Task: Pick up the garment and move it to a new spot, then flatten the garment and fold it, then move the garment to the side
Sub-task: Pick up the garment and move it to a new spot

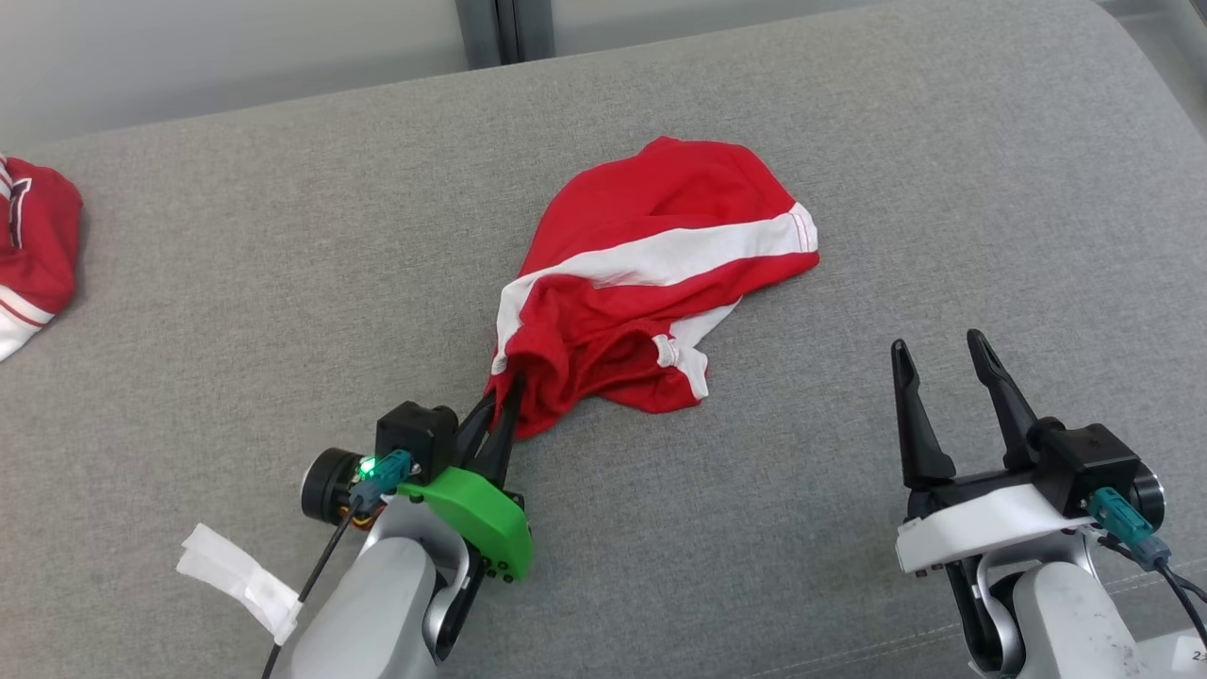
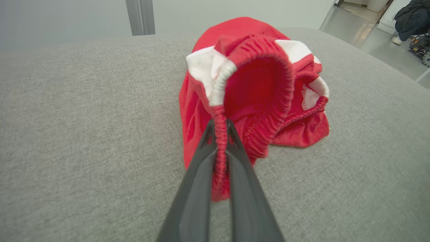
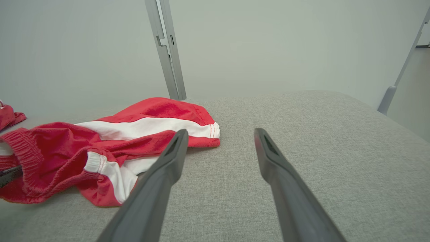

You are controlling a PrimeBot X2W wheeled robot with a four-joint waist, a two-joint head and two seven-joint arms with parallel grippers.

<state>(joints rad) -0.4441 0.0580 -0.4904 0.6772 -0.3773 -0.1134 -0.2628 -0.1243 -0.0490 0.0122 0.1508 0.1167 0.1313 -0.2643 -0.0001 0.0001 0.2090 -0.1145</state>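
My left gripper (image 1: 509, 387) pinches the near edge of the red garment (image 1: 651, 255), which lies crumpled on the grey cushion (image 1: 236, 311), its length running away from that grip, forward and to my right. My right gripper (image 1: 938, 341), fingers spread and empty, sits well apart off the garment's right side.

Grey fabric-covered table (image 1: 283, 283) w/ crumpled red-and-white cloth garment (image 1: 651, 273) approx. mid, 2nd red-and-white cloth piece (image 1: 33, 245) at far left edge.
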